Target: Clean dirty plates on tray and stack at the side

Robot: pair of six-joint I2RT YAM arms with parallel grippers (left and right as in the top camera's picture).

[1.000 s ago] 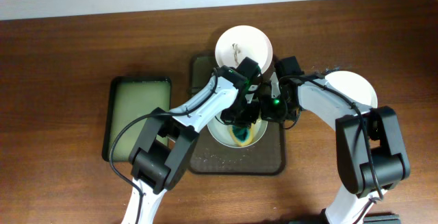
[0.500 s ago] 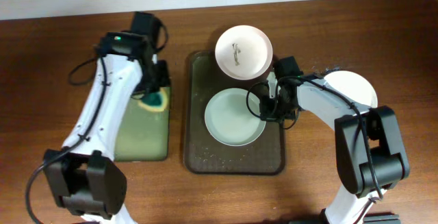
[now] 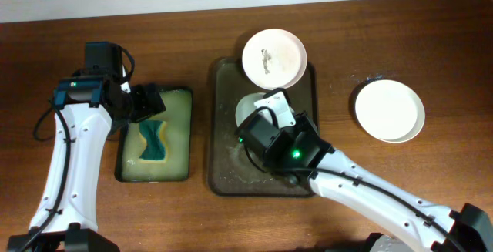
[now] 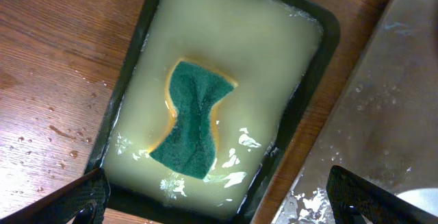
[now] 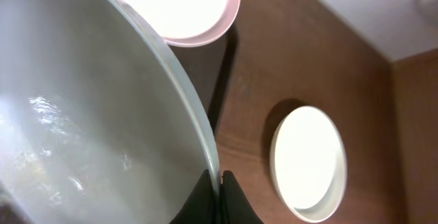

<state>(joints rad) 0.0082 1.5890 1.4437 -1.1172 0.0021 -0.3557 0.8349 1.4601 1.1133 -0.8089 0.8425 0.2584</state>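
Note:
The dark brown tray (image 3: 226,144) has one white plate at its far rim and another held up above it in my right gripper. The far plate (image 3: 275,58) carries a small dark smear and overlaps the tray's far rim. The middle plate (image 3: 250,107) is wet and mostly hidden under my right arm. In the right wrist view my right gripper (image 5: 220,183) is shut on this plate's (image 5: 82,114) rim. A third plate (image 3: 389,110), clean, rests on the table to the right. My left gripper (image 4: 219,200) stands open above the green sponge (image 4: 194,118), with nothing between its fingers.
The sponge (image 3: 152,139) lies in soapy yellowish water in the smaller green-rimmed tray (image 3: 123,140), left of the brown tray. Water drops dot the wood beside it and the brown tray's floor. My right arm (image 3: 362,186) crosses the table from the lower right.
My left gripper carried the sponge from the middle plate to the green-rimmed tray and let go of it. My right arm has swung round and now reaches over the tray from the lower right.

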